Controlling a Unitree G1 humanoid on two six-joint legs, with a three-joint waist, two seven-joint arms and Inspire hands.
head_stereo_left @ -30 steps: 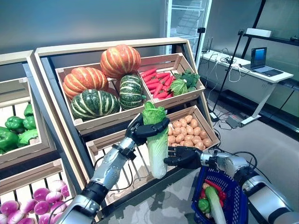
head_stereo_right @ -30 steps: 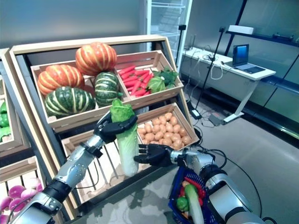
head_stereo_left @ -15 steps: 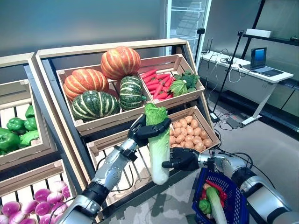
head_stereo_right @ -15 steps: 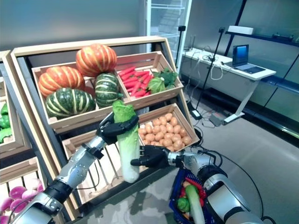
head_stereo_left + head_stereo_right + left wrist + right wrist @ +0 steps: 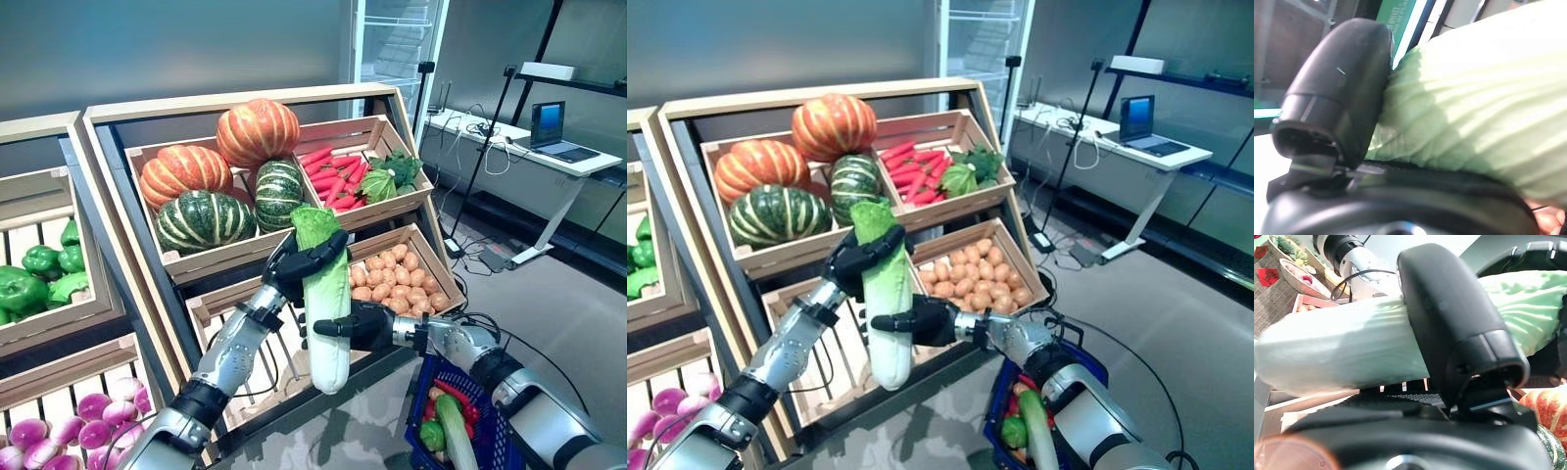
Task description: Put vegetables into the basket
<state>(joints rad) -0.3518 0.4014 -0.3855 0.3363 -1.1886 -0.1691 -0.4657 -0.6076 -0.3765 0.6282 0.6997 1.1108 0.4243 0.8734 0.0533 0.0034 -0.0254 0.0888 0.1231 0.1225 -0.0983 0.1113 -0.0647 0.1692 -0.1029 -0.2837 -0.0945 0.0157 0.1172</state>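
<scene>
A long pale-green napa cabbage (image 5: pixel 329 323) hangs upright in front of the wooden shelf. My left hand (image 5: pixel 295 268) is shut on its leafy top, and the left wrist view shows the thumb (image 5: pixel 1339 88) pressed on the leaves. My right hand (image 5: pixel 361 326) comes in from the right at the cabbage's middle; its thumb (image 5: pixel 1449 328) lies across the white stalk (image 5: pixel 1337 352) with the fingers behind. The blue basket (image 5: pixel 506 419) hangs low at the right by the right forearm. In it are a long green vegetable (image 5: pixel 454 431), a red one and a green pepper.
The slanted shelf holds crates of pumpkins (image 5: pixel 257 132), red carrots (image 5: pixel 336 173) with greens, and potatoes (image 5: pixel 397 279). The crate (image 5: pixel 235 304) behind the cabbage has slats showing. Green peppers (image 5: pixel 39 274) and purple bulbs (image 5: pixel 59 436) fill crates at the left. A desk with a laptop (image 5: pixel 554 122) stands far right.
My right hand has moved left from beside the cabbage onto its middle, and its thumb now crosses the stalk. The left hand keeps its hold on the top.
</scene>
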